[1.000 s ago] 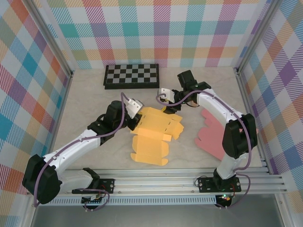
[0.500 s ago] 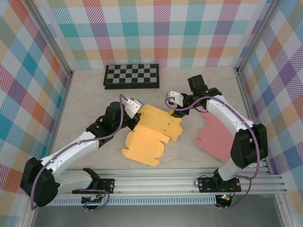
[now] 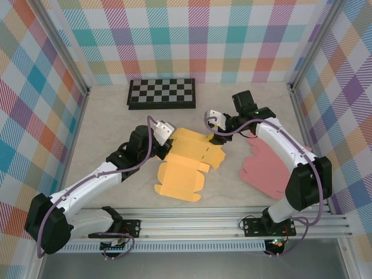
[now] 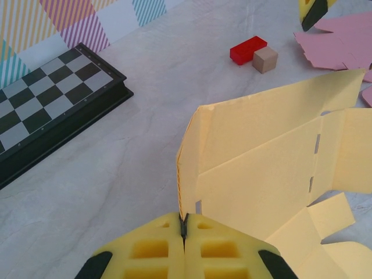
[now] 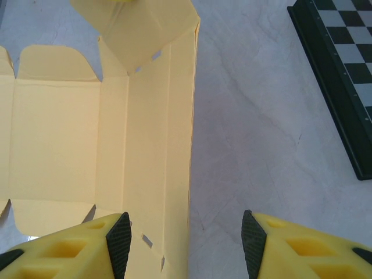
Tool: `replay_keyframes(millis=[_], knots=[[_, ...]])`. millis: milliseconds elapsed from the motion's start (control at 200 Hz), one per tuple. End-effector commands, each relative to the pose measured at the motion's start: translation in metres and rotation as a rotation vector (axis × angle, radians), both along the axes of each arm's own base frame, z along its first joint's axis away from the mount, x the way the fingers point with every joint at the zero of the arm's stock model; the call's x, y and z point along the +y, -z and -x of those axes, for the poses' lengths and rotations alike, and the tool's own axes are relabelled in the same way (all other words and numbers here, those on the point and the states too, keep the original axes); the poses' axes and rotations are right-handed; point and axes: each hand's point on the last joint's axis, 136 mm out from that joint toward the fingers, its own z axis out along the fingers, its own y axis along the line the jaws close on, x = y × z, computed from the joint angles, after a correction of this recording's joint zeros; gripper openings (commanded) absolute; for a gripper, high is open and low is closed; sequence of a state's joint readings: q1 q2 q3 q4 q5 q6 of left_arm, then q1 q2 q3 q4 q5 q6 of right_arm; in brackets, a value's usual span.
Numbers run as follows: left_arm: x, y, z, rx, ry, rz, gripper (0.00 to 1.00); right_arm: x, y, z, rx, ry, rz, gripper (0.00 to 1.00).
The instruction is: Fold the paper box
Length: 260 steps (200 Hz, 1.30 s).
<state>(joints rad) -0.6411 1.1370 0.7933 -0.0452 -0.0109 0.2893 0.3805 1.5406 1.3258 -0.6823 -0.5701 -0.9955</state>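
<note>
Left arm (image 3: 87, 185) and right arm (image 3: 274, 138): white links, black joints. Purple cables (image 3: 150, 138) run along both. Yellow fingers (image 5: 305, 247) carry black pads (image 5: 119, 237).

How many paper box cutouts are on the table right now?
2. The yellow die-cut paper box sheet lies in the middle, partly folded up, its edge pinched by the left gripper. The pink die-cut paper box sheet lies flat at the right. No sign of hidden ones.
</note>
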Motion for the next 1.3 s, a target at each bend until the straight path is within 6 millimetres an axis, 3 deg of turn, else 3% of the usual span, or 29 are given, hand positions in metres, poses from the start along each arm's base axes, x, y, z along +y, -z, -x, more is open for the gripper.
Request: replay_keyframes(millis=[0, 280, 375, 455, 670, 965, 1065, 1145, 1220, 1295], knots=[[-0.005, -0.016, 0.002, -0.064, 0.015, 0.034, 0.0, 0.004, -0.004, 0.004, 0.008, -0.023, -0.022, 0.56], [-0.006, -0.018, 0.003, -0.066, 0.019, 0.044, 0.0, 0.016, 0.022, -0.001, 0.08, -0.049, 0.047, 0.52], [-0.006, -0.018, 0.003, -0.066, 0.018, 0.047, 0.0, 0.018, 0.03, 0.0, 0.093, -0.051, 0.06, 0.46], [-0.005, -0.018, 0.003, -0.066, 0.016, 0.045, 0.0, 0.019, 0.029, 0.002, 0.106, -0.054, 0.056, 0.4], [0.0, -0.015, -0.001, -0.075, -0.016, 0.02, 0.0, 0.01, 0.025, 0.006, 0.083, -0.046, 0.086, 0.38], [-0.001, -0.018, -0.002, -0.079, -0.017, 0.032, 0.0, 0.007, 0.019, 0.006, 0.067, -0.039, 0.076, 0.26], [0.0, -0.017, -0.002, -0.074, -0.024, 0.032, 0.0, 0.007, 0.018, 0.006, 0.062, -0.035, 0.082, 0.16], [0.002, -0.019, -0.005, -0.066, -0.053, 0.046, 0.0, 0.006, 0.016, 0.002, 0.045, -0.019, 0.093, 0.02], [0.009, -0.029, -0.011, -0.042, -0.129, 0.084, 0.12, 0.003, 0.017, -0.002, 0.026, 0.005, 0.115, 0.0], [0.019, -0.039, -0.015, -0.016, -0.225, 0.135, 0.3, -0.002, 0.017, -0.008, -0.021, 0.041, 0.134, 0.0]])
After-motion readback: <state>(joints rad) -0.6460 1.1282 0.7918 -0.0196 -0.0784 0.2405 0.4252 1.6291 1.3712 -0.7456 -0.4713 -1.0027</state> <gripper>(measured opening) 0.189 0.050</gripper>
